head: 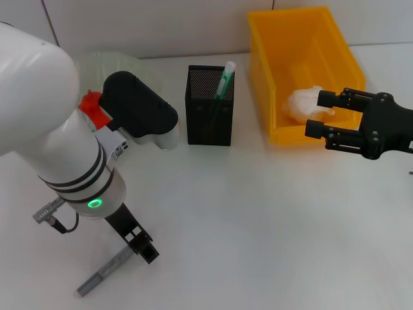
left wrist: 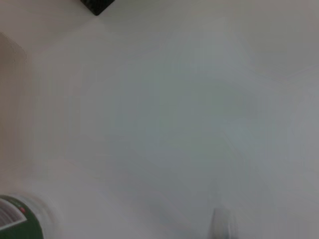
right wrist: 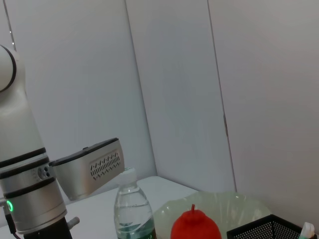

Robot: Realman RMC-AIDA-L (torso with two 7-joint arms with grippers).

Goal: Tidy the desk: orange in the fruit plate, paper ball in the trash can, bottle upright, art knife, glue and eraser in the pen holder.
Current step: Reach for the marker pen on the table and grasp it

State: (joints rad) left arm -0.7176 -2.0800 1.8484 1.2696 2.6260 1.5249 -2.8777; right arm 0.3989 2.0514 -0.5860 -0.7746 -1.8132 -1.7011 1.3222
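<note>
At lower left, the left gripper [head: 147,250] is just above the grey art knife [head: 103,274] on the counter [head: 258,219]. At right, the right gripper [head: 321,113] hangs with fingers spread and empty before the yellow trash can [head: 303,39] holding the paper ball [head: 302,102].

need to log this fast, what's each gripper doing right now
Left gripper: down at the art knife on the desk, fingers cannot be told.
Right gripper: open, empty, near the trash can.

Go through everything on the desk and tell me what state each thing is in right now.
Paper ball: inside the yellow bin.
Bottle: upright, capped.
Red fruit: on the clear plate.
Pen holder: upright, green-white item inside.
Art knife: flat on the table, at the left gripper.
Right gripper: open, empty.
</note>
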